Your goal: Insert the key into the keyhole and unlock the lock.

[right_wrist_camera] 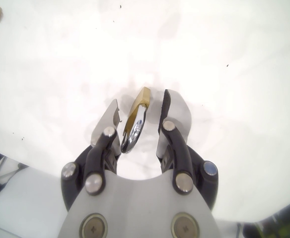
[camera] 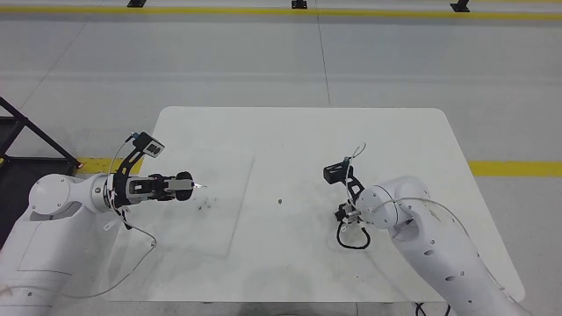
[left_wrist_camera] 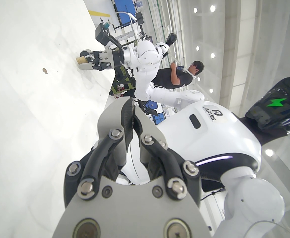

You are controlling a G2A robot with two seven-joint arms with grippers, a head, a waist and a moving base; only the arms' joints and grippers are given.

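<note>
Step in hand, I judge: securing the padlock (right_wrist_camera: 137, 111). Right pincer (right_wrist_camera: 140, 97) straddles it on the worktop (right_wrist_camera: 209, 38), jaws apart; next it must close squarely. Left pincer (left_wrist_camera: 132, 105) is pressed together.

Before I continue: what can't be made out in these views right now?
- Key: in top view, only a tiny sliver beyond the left gripper, too small to identify. In left wrist view its shut fingers hide anything held.
- Keyhole: right wrist view shows the brass padlock with chrome shackle edge-on, keyhole face turned away.
- Padlock in top view: hidden under the right arm.
</note>
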